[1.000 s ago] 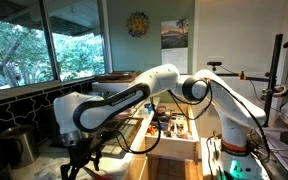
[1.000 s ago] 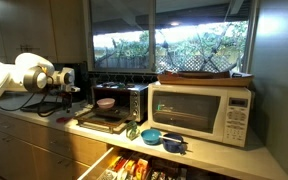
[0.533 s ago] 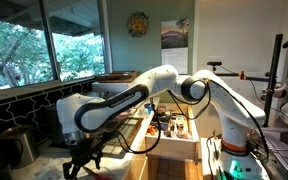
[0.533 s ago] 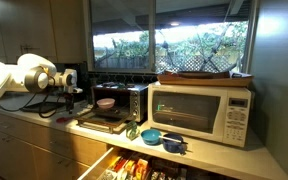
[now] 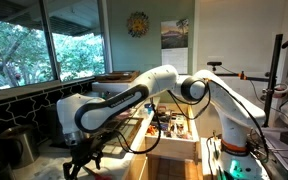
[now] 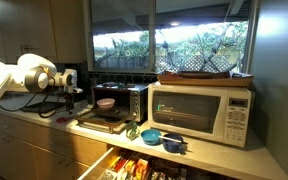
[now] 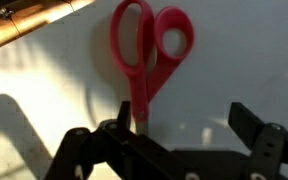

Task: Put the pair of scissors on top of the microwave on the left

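Observation:
The pair of scissors (image 7: 149, 45) has red handles and lies flat on the pale counter in the wrist view. Its blades point toward me and run under my left finger. My gripper (image 7: 184, 125) is open just above it, with the scissors close to the left finger and not centred between the jaws. In both exterior views the gripper (image 5: 84, 160) (image 6: 70, 92) hangs low over the counter, and the scissors' red handles show beneath it. The dark microwave (image 6: 122, 90) with a flat top stands to the right of the gripper.
A white microwave (image 6: 199, 112) with a brown tray on top stands further right. The dark microwave's door (image 6: 101, 123) lies open on the counter. Bowls (image 6: 152, 136) sit in front. A drawer (image 6: 144, 165) full of items is pulled open below. Windows run behind.

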Action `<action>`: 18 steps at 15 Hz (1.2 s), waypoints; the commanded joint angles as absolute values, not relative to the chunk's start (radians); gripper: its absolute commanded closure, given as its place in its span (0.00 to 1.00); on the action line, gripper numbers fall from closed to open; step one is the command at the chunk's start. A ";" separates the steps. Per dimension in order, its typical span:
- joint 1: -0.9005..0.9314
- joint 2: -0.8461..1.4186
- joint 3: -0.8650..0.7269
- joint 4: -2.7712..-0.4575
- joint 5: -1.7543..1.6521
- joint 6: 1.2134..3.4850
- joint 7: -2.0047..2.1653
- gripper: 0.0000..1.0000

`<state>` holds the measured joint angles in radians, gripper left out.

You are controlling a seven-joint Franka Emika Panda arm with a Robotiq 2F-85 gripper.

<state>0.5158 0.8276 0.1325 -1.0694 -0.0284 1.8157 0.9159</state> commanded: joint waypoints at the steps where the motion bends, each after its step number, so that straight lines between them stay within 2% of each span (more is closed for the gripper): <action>1: 0.494 0.812 0.132 -1.127 -0.018 1.814 0.909 0.00; 5: 0.478 0.811 0.134 -1.160 -0.017 1.838 0.911 0.00; 7: 0.472 0.813 0.134 -1.168 -0.016 1.845 0.915 0.27; 15: 0.460 0.784 0.133 -1.214 -0.021 1.896 0.906 0.89; 17: 0.456 0.779 0.132 -1.225 -0.020 1.911 0.907 1.00; 18: 0.453 0.775 0.131 -1.231 -0.022 1.912 0.908 0.94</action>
<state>0.4692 0.8128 0.1329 -1.1508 -0.0246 1.8692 0.9159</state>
